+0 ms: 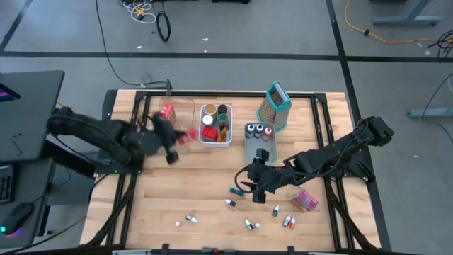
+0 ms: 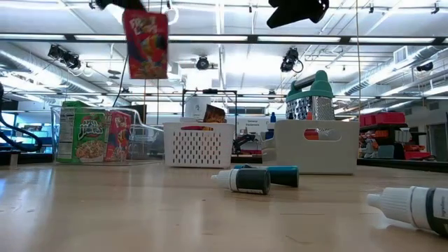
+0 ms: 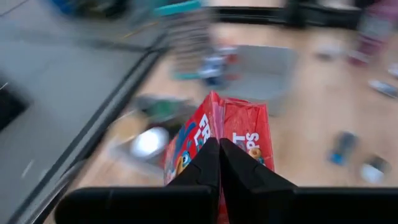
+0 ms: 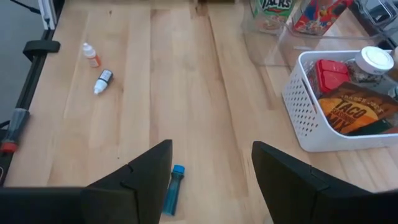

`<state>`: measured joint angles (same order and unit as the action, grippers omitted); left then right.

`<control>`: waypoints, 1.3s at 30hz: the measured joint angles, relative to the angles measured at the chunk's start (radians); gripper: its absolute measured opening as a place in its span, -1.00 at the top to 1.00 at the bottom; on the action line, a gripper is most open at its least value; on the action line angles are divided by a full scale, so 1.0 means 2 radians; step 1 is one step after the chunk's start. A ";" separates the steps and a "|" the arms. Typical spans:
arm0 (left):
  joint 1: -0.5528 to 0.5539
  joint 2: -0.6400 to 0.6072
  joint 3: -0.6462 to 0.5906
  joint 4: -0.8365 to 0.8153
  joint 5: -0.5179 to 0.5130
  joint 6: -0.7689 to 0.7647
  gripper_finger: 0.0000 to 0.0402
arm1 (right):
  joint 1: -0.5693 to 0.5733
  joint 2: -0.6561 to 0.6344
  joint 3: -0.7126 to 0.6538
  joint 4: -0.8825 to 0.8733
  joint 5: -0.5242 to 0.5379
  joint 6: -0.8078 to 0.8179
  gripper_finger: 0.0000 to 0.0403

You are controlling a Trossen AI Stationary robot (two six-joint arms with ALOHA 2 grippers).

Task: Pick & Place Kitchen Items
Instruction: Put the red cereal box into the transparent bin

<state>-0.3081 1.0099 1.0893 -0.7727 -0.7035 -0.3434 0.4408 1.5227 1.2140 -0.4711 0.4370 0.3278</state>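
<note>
Left gripper (image 3: 219, 163) is clamped on the red cereal box (image 3: 230, 134), lifted beside the clear bin (image 1: 180, 113). Right gripper (image 4: 211, 171) hovers with jaws apart above the teal tube (image 4: 172, 190).

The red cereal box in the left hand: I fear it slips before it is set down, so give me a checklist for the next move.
1. Left hand shut on red cereal box: ok.
2. Box lifted clear of the table: ok.
3. Room left in the clear bin: cannot tell.
4. Right hand open, empty, above the teal tube: ok.
5. Arms well apart: ok.
</note>
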 joint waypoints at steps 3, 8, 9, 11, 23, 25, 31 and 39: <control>0.038 -0.035 0.000 -0.064 -0.027 -0.067 0.96 | 0.000 0.000 0.000 0.004 0.000 -0.007 -0.16; 0.108 -0.056 -0.001 -0.115 -0.036 -0.111 0.98 | 0.000 0.000 0.000 0.010 0.000 -0.013 -0.16; 0.120 -0.057 -0.005 -0.106 -0.037 -0.109 0.98 | 0.000 0.000 0.000 0.010 0.000 -0.013 -0.16; 0.145 -0.059 -0.020 -0.084 -0.028 -0.091 0.97 | 0.000 0.000 0.000 0.011 0.000 -0.014 -0.16; 0.329 -0.053 -0.176 0.189 0.106 -0.021 0.97 | 0.000 0.000 0.000 0.011 0.000 -0.014 -0.16; 0.349 -0.046 -0.202 0.205 0.131 -0.033 0.98 | 0.000 0.000 0.000 0.011 0.000 -0.015 -0.16; 0.385 -0.037 -0.264 0.243 0.134 -0.071 0.94 | 0.000 0.000 0.000 0.011 0.000 -0.030 -0.16; 0.409 -0.037 -0.300 0.294 0.154 -0.096 0.92 | 0.000 0.000 0.000 0.011 0.000 -0.028 -0.16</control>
<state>0.5102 0.9354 0.4895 -0.1842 -0.3954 -0.5359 0.4400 1.5230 1.2140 -0.4488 0.4366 0.2724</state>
